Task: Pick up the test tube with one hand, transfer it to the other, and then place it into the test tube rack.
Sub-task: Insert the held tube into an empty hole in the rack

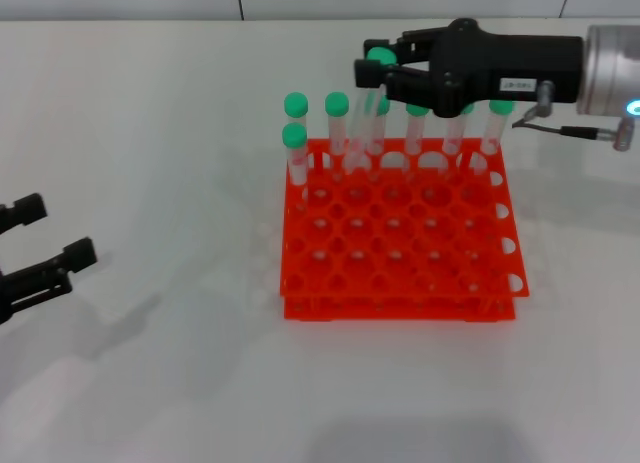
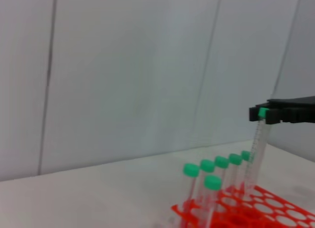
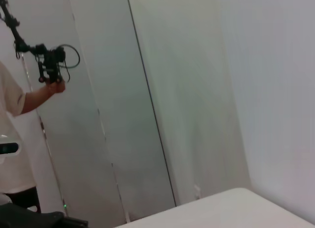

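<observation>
The test tube (image 1: 380,56), clear with a green cap, hangs slightly tilted from my right gripper (image 1: 368,63), the one with the white label, which is shut on it at the cap. It is held over the back row of the orange-red test tube rack (image 1: 400,283). In the left wrist view the right gripper (image 2: 263,113) holds the tube (image 2: 257,154) with its lower end down at the rack (image 2: 266,211) top. My left gripper (image 1: 55,233) stands open with nothing in it at the table's left edge, far from the rack.
Several other green-capped tubes (image 1: 295,105) stand upright in the rack's back rows, close on both sides of the held one. The rack's front rows are open holes. White table (image 1: 160,133) lies all around. In the right wrist view a person (image 3: 19,100) holds a device by a wall.
</observation>
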Controlling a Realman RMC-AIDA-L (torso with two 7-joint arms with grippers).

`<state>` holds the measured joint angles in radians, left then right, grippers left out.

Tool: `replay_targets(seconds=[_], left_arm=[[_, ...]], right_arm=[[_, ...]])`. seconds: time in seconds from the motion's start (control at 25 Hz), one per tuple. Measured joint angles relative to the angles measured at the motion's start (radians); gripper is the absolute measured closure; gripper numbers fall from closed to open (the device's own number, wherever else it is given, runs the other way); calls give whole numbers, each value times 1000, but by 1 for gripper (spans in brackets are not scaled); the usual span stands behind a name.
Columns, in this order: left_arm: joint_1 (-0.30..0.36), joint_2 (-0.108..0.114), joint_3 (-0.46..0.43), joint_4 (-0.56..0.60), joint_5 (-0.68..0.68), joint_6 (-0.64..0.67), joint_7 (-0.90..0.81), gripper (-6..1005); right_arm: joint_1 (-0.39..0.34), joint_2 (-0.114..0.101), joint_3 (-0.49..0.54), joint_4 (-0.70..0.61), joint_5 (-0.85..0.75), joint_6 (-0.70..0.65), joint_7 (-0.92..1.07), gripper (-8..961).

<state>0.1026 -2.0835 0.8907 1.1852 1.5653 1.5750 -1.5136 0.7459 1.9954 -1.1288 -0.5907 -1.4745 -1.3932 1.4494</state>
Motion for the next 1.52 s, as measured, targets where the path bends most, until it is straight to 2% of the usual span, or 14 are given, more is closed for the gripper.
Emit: replay_targets(seconds=[0.44, 1.04, 1.52], left_arm=[[-19, 2, -56, -95, 13, -7, 55, 119], [-57, 2, -64, -134, 25, -6, 59, 119], [-71, 4, -64, -156, 25, -9, 65, 119]], right_arm=[[54, 15, -37, 5, -49, 92, 31, 608], [49, 31, -91, 5, -41, 147, 26, 596], [47, 31, -116, -5, -26, 188, 20, 587]])
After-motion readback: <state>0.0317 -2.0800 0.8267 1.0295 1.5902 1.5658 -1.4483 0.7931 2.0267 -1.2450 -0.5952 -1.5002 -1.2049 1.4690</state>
